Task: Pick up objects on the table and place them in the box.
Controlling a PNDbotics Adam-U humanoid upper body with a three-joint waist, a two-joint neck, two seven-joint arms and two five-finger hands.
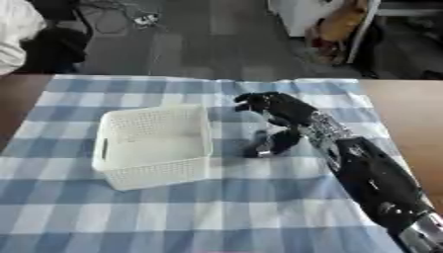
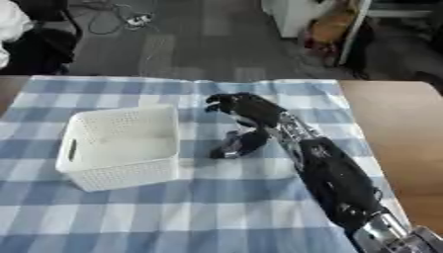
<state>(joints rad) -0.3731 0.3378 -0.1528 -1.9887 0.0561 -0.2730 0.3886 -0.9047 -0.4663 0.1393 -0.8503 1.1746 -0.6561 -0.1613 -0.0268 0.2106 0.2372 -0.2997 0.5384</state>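
Observation:
A white perforated basket [image 1: 154,170] stands on the blue checked cloth, left of centre, and looks empty inside. My right arm comes in from the lower right, and its black hand [image 1: 290,112] hovers just right of the basket. The fingers [image 1: 252,101] spread in a relaxed curve towards the basket, while the thumb [image 1: 281,142] points down and to the left. The thumb's dark tip hangs above the cloth. My left hand shows in neither view.
The blue and white checked cloth [image 1: 216,217] covers most of the brown table [image 1: 415,123], whose bare wood shows at the right. Beyond the far edge are a grey floor, cables and furniture.

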